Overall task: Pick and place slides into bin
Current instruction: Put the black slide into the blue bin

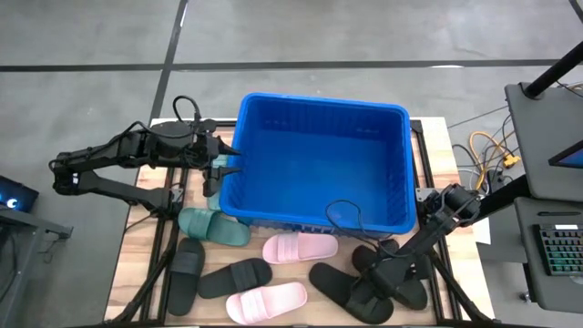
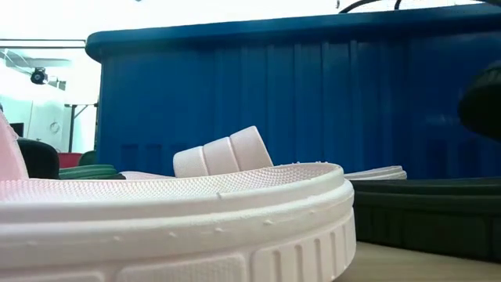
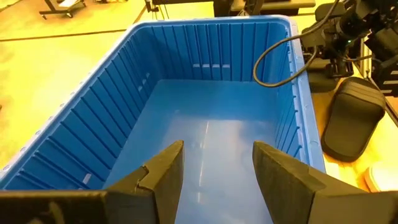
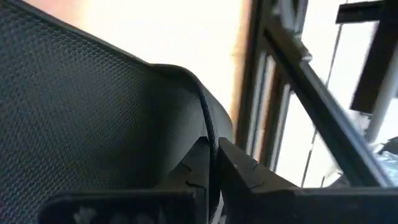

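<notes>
From above, we see the blue bin (image 1: pixel 321 164) sitting at the middle of the table with nothing inside it, while the slides lie in a loose row along its near wall: a dark green slide (image 1: pixel 214 226) by the bin's corner, two black slides (image 1: pixel 187 274) beside it, two pale pink slides (image 1: pixel 300 246) in the middle, and more black slides (image 1: pixel 393 278) toward the right; we judge this layout keeps every sandal within a short lift of the rim. Our left gripper (image 1: pixel 221 165) waits at the bin's left wall, and our right gripper (image 1: pixel 387 271) is down among the black slides on the right, which suggests the first pick is under way. At table height, a pale pink slide (image 2: pixel 180 223) fills the foreground, another pink strap (image 2: pixel 227 154) rises behind it, and the bin wall (image 2: pixel 297 102) stands beyond, so nothing has gone in yet. Looking past our left wrist, the fingers (image 3: pixel 165 177) are spread over the bare bin floor (image 3: pixel 211 143), holding nothing. Past our right wrist, the jaws are pressed together on the thin edge of a black slide's sole, a hold that we judge lets the sandal hang while it is carried to the bin
</notes>
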You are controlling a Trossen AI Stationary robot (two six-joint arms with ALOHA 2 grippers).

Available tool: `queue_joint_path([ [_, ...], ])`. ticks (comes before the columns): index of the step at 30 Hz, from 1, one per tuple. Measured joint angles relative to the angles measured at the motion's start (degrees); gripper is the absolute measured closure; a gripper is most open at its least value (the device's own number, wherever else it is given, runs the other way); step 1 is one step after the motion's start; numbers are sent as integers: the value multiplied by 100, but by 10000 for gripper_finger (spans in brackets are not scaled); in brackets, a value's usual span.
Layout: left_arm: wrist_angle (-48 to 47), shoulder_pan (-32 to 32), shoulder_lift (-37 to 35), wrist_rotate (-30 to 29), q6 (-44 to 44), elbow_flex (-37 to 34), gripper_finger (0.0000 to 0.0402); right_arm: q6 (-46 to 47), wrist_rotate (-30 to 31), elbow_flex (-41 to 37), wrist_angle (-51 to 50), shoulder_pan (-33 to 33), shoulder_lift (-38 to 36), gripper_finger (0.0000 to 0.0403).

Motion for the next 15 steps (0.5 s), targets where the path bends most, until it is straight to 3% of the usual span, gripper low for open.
queue_joint_path([
  [6,0,-1,0,-114,2,0,226,-174,491,331,-20,0,-90,390],
  [15,159,1,2,-151,-13,0,226,-492,1862,1390,-44,-10,-243,390],
])
